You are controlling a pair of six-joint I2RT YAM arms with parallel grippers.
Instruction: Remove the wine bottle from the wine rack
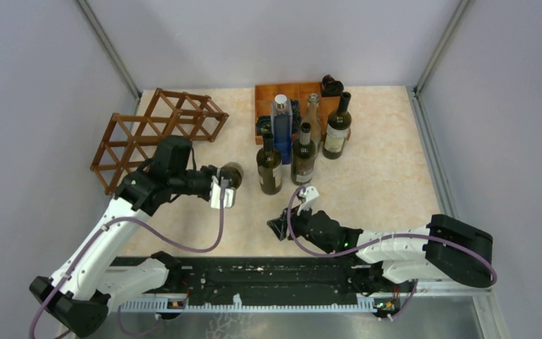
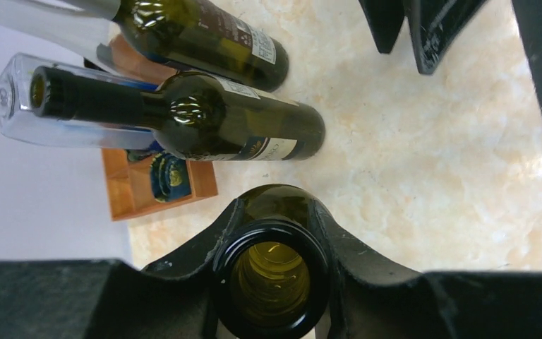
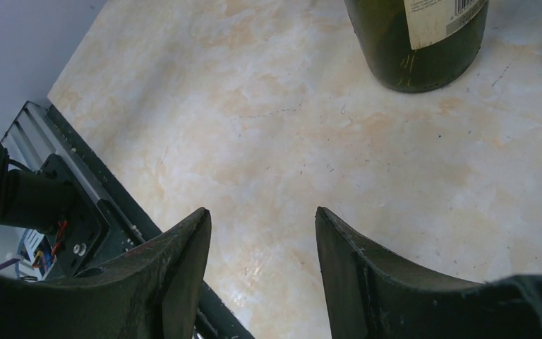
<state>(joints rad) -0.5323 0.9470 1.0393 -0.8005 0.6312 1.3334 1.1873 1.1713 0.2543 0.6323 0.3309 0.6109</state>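
Left gripper (image 1: 220, 189) clamped on wine bottle (image 2: 272, 272) neck, bottle level, clear of wine rack (image 1: 157, 131). Best move: lower slowly, avoiding nearest standing bottle (image 1: 270, 164). Right gripper (image 3: 261, 222) released, empty.

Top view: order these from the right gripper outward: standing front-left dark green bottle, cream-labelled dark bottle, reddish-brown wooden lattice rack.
1. Standing front-left dark green bottle, just ahead of right gripper.
2. Cream-labelled dark bottle, back right.
3. Reddish-brown lattice rack, far left.
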